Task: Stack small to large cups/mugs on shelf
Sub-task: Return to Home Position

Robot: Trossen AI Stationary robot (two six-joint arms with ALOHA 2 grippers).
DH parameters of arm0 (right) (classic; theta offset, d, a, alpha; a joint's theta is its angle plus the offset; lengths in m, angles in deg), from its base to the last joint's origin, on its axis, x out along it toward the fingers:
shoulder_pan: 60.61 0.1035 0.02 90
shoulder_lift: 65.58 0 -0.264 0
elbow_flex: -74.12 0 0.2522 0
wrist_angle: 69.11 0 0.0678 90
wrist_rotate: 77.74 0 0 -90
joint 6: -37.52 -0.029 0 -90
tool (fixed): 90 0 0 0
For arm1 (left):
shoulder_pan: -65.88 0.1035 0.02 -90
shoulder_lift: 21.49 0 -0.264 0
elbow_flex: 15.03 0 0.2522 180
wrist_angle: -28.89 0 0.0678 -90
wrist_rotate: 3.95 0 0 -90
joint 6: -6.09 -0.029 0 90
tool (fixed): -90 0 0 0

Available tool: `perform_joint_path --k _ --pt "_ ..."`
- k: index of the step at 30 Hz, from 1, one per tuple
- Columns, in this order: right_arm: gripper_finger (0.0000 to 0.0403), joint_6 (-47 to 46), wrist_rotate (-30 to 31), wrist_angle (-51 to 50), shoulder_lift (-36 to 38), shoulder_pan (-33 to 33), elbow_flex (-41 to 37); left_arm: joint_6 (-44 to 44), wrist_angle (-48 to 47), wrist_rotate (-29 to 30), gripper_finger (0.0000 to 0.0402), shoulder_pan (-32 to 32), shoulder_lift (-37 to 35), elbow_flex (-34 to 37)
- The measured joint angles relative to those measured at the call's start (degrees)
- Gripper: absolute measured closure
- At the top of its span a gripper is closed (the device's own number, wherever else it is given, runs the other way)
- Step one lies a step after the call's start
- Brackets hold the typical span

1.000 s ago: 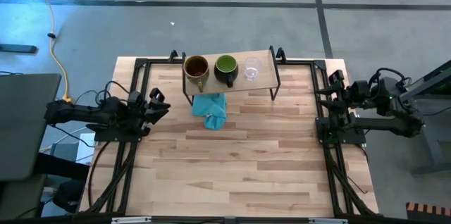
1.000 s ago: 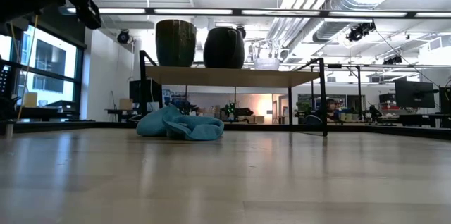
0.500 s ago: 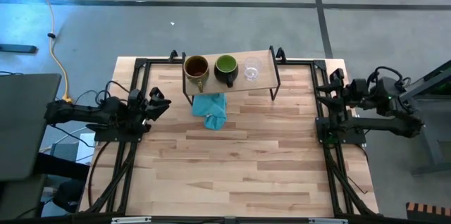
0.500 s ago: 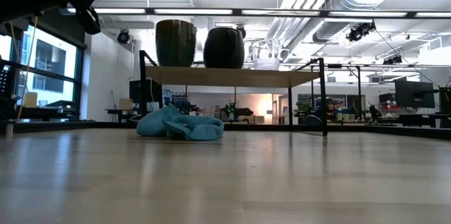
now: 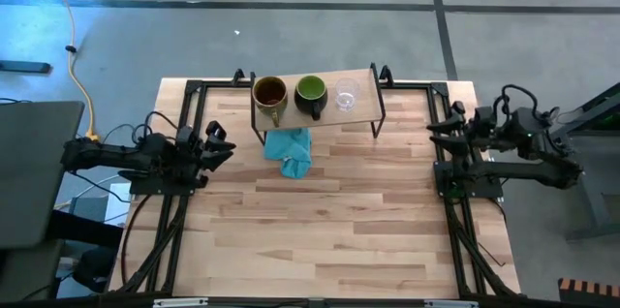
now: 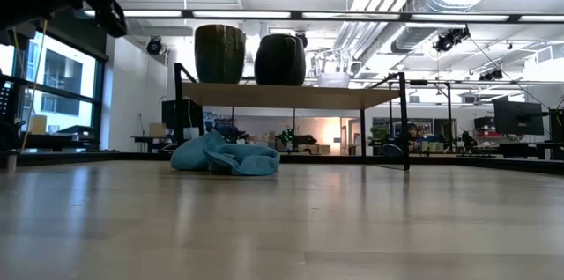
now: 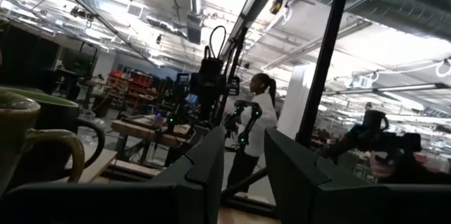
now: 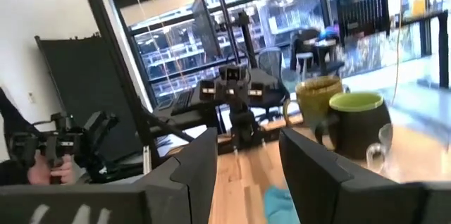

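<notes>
Three vessels stand in a row on the shelf (image 5: 329, 111) at the table's far edge: a brown mug (image 5: 269, 90), a mug green within (image 5: 310, 88) and a small clear glass cup (image 5: 347, 95). In the low view they show as brown mug (image 6: 219, 53), dark mug (image 6: 279, 59) and glass (image 6: 335, 76) on the board (image 6: 291, 95). My left gripper (image 5: 223, 141) is open and empty at the table's left edge. My right gripper (image 5: 434, 130) is open and empty at the right edge, pointing toward the shelf; its wrist view shows the mugs (image 8: 356, 122).
A crumpled teal cloth (image 5: 291, 148) lies on the table just in front of the shelf, under its near edge (image 6: 225, 157). Black frame rails run along the table's left and right sides (image 5: 455, 231). A person (image 7: 257, 125) stands in the room beyond.
My right gripper has moved from the right edge a little toward the table's left, toward the shelf, and has turned a little; its tip now shows at the top of the low view. The mugs, glass and cloth have stayed put.
</notes>
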Motion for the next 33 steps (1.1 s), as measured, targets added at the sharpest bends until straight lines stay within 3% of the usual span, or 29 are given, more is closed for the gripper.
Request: perform_joint_path --k 10,16,26,33 --pt "0.0258 13.81 -5.96 2.81 0.01 -0.02 0.00 -0.05 -0.82 0.03 0.0311 0.00 0.00 -0.01" --pt "0.0258 15.64 -11.59 2.51 0.02 0.00 0.00 -0.03 -1.82 -0.13 0.0311 0.00 0.00 -0.01" --pt "0.0258 17.06 -11.11 5.29 0.02 -0.01 -0.03 -1.74 -2.02 -1.77 0.0311 0.00 0.00 -0.01" --pt "0.0258 15.76 -9.67 18.88 0.44 -0.02 -8.73 -3.70 -2.02 -5.11 0.0311 0.00 0.00 -0.01"
